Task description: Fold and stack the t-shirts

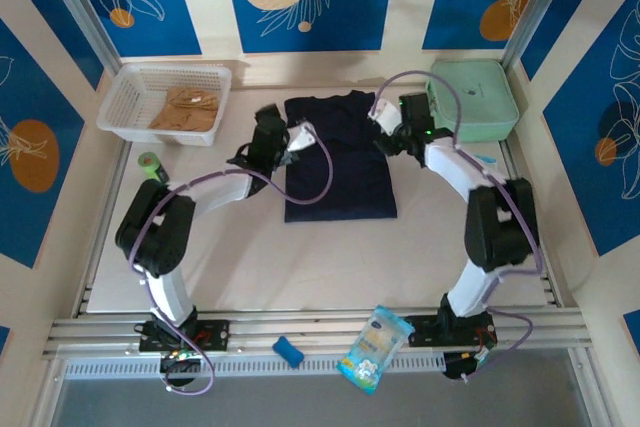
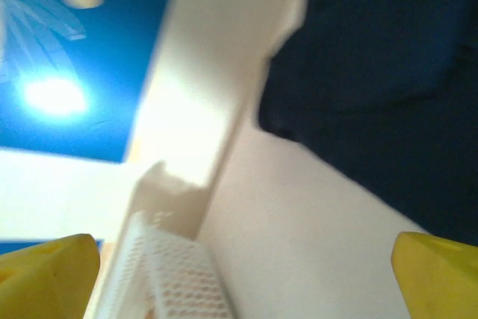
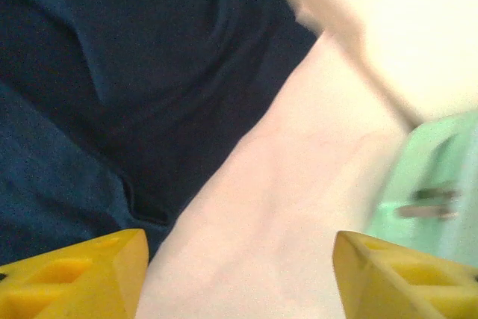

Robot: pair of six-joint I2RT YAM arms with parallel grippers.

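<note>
A dark navy t-shirt [image 1: 338, 157] lies folded into a rectangle in the middle of the table. A tan t-shirt [image 1: 185, 107] lies in the white basket [image 1: 130, 97] at the back left. My left gripper [image 1: 268, 125] hovers at the navy shirt's back left corner. In the left wrist view it [image 2: 243, 282] is open over bare table, with the navy shirt [image 2: 388, 72] to its right. My right gripper [image 1: 405, 115] is at the shirt's back right corner. In the right wrist view it [image 3: 239, 278] is open and holds nothing, the navy shirt [image 3: 112, 72] just left of it.
A mint-green case [image 1: 472, 99] stands at the back right, close to my right gripper, and shows again as the case [image 3: 429, 184] in the right wrist view. The basket's corner [image 2: 172, 274] is near my left fingers. A small green object [image 1: 152, 164] sits at the left. A blue block [image 1: 289, 351] and a packet [image 1: 376, 347] lie on the near rail.
</note>
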